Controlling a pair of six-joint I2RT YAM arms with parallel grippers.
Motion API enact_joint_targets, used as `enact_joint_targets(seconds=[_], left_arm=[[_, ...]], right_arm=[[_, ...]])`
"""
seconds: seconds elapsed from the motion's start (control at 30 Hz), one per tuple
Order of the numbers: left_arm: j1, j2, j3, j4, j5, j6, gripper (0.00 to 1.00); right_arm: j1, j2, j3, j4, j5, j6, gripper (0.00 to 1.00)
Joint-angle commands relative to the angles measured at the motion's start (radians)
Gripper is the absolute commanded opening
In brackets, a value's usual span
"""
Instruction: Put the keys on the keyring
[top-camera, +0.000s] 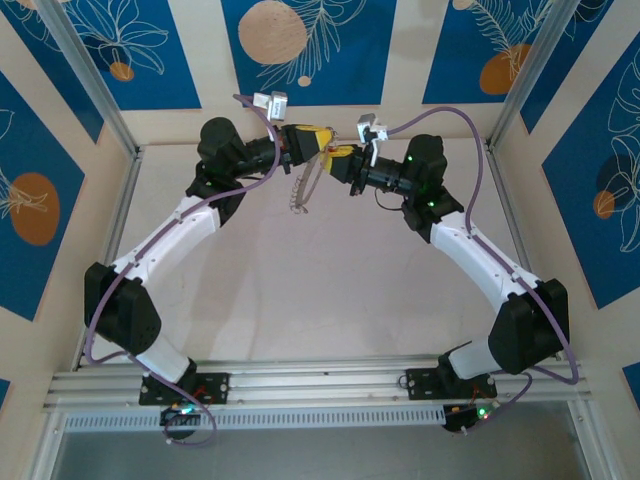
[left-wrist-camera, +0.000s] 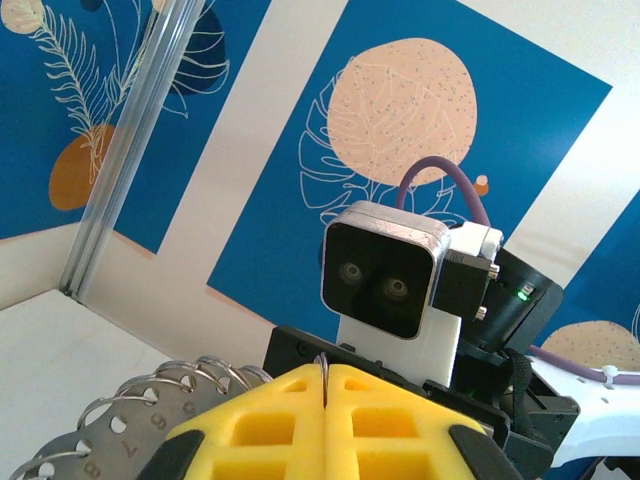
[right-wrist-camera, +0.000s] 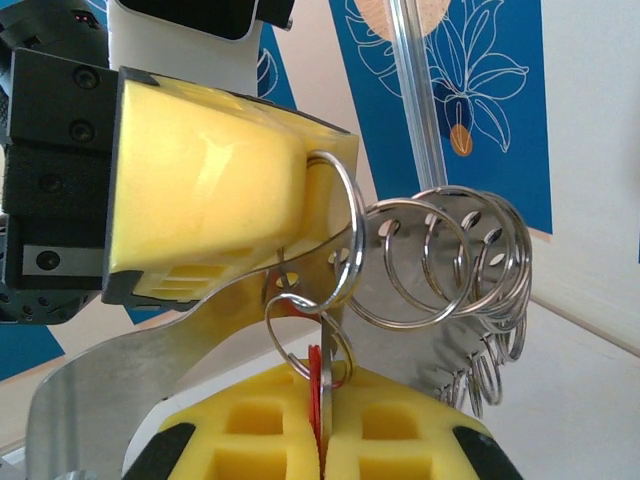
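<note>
right claw (right-wrist-camera: 322, 425): clamps 1 red key (right-wrist-camera: 314, 364) | left claw (left-wrist-camera: 325, 400): grips 1 keyring plate (right-wrist-camera: 100, 400)

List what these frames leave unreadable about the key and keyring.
- Key: right wrist view, a red sliver; the rest is hidden inside the right gripper.
- Keyring: top view, its rings too small to count.
- Its plate: left wrist view, cut by the bottom edge, partly behind the left gripper.

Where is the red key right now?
In the right wrist view, the red key sits bottom centre, pinched in the shut right claw, just below the big ring that the left claw grips.
</note>
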Motion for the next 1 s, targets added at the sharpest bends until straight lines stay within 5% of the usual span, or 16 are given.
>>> enact_joint_targets(seconds=[0.0,0.97], left_arm=[[-0.018,-0.037,0.003,0.076,0.009,-0.009,0.0],[-0.018,-0.072,0.048,-0.249,0.101,0.296,0.0]], right_arm=[[-0.009,-0.019,-0.005,-0.015,-0.03,0.014,0.0],[-0.107,-0.105,0.152,-0.517,-0.084,-0.196,0.0]])
